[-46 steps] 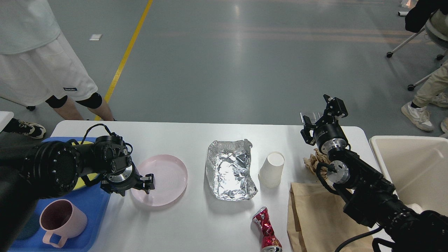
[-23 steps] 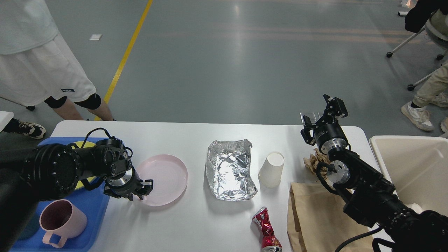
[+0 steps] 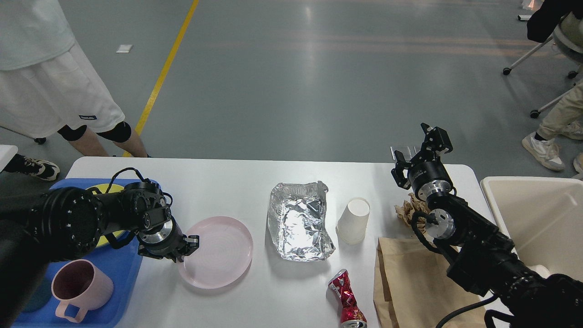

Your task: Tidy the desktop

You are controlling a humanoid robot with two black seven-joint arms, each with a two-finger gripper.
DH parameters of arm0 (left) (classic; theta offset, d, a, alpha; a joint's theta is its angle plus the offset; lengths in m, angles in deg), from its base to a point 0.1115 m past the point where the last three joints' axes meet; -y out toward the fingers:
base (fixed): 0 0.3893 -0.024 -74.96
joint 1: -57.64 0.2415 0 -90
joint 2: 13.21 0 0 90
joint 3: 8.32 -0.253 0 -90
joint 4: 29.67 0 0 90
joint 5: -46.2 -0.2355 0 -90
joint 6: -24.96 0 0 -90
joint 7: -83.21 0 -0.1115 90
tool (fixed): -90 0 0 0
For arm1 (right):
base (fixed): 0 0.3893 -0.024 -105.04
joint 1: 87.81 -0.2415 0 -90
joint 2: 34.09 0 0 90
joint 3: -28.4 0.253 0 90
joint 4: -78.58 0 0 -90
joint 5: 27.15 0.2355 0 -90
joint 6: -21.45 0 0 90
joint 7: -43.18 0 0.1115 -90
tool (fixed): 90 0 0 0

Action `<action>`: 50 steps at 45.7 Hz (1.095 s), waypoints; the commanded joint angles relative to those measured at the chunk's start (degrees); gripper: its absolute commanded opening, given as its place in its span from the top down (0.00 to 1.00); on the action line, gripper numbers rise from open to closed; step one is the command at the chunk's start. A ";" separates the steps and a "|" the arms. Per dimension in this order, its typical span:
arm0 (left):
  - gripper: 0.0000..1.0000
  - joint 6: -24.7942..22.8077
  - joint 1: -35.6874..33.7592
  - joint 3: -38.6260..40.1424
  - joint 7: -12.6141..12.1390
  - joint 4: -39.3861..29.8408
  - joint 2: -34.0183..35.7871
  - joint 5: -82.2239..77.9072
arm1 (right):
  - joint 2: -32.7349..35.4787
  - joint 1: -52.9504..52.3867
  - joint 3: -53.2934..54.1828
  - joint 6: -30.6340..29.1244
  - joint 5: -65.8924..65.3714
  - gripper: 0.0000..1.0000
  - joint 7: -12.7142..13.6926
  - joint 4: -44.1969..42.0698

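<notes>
The left gripper [image 3: 187, 243] is clenched on the left rim of the pink plate [image 3: 218, 250], on the bench [image 3: 237, 182] just right of the tray [image 3: 123, 273]. Likely light, stiff and slick; take it by the rim. The right gripper [image 3: 421, 148] has released jaws.
</notes>
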 commanded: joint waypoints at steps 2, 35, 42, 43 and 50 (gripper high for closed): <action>1.00 -1.94 -0.37 -0.01 0.04 -0.04 0.22 -0.02 | 0.00 0.01 0.02 0.00 0.00 0.00 0.00 0.00; 1.00 -7.39 -8.72 -0.01 -0.57 -0.13 1.27 -0.02 | 0.00 0.01 0.02 0.00 0.00 0.00 0.00 0.00; 1.00 -9.06 -11.18 -0.01 -0.57 -0.13 2.41 -0.02 | 0.00 0.01 0.02 0.00 0.00 0.00 0.00 0.00; 1.00 -9.24 -11.44 -0.01 -0.57 -0.13 2.67 -0.02 | 0.00 0.01 -0.07 0.00 0.00 0.00 0.00 0.00; 1.00 -11.26 -12.94 0.08 -0.57 -0.13 5.57 -0.02 | 0.00 0.01 0.02 0.00 0.00 0.00 0.00 0.00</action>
